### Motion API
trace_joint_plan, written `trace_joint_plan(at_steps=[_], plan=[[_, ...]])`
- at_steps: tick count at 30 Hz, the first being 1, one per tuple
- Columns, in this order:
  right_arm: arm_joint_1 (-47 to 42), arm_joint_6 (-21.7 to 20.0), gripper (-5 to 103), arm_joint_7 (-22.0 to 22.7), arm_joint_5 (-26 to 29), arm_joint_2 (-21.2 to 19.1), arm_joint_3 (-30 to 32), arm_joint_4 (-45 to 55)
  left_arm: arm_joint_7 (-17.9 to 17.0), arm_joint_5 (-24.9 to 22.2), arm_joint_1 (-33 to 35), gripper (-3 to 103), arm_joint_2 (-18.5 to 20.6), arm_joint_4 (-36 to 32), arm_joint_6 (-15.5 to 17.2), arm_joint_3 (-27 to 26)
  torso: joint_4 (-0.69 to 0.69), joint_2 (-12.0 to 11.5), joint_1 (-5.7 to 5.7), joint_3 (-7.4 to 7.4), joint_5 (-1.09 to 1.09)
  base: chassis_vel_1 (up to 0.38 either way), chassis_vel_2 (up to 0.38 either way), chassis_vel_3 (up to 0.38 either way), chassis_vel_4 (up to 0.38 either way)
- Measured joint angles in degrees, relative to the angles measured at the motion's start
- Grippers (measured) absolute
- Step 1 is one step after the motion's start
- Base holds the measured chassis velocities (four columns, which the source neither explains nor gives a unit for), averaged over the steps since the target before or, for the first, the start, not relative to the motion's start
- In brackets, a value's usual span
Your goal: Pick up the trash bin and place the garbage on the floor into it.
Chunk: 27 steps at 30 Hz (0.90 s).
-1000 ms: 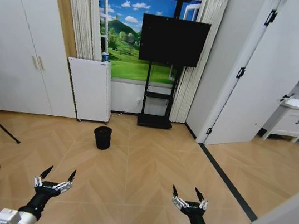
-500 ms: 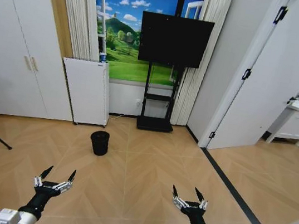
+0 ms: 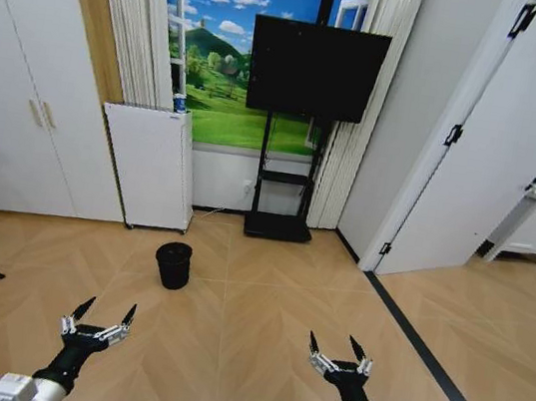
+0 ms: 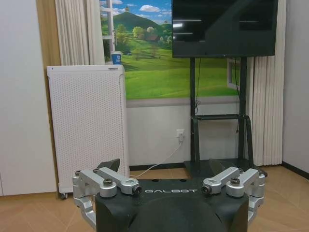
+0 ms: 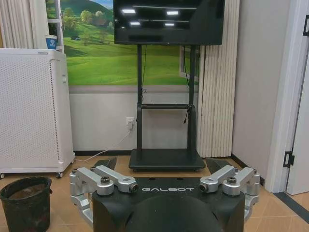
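Each arm ends in a white cuff, a black wrist and silver linkages carrying black pointed fingers, on the left gripper [image 3: 101, 316] as on the right gripper [image 3: 339, 349]. The black wrist housings bear "GALBOT" lettering, flanked by silver brackets with dark screws.

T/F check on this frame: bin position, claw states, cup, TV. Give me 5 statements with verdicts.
1. The bin stands upright on the floor, ahead of the robot. True.
2. The left claw is shut on the bin. False: it is open, hanging low in front of the robot, well short of the bin.
3. The right claw is open and holds nothing. True.
4. A cup sits on top of the white appliance. True.
5. The TV lies flat on the floor. False: it is mounted upright on a black stand.
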Motion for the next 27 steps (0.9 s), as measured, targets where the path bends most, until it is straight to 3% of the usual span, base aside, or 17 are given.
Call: trace_joint_plan(at_steps=[27], plan=[[-0.01, 0.0, 100, 0.0, 0.0, 0.0, 0.0, 0.0, 0.0, 0.0, 0.0, 100, 0.0, 0.0, 0.0, 0.0, -0.01, 0.01, -0.03, -0.01, 0.0, -0.012, 0.012, 0.011, -0.012]])
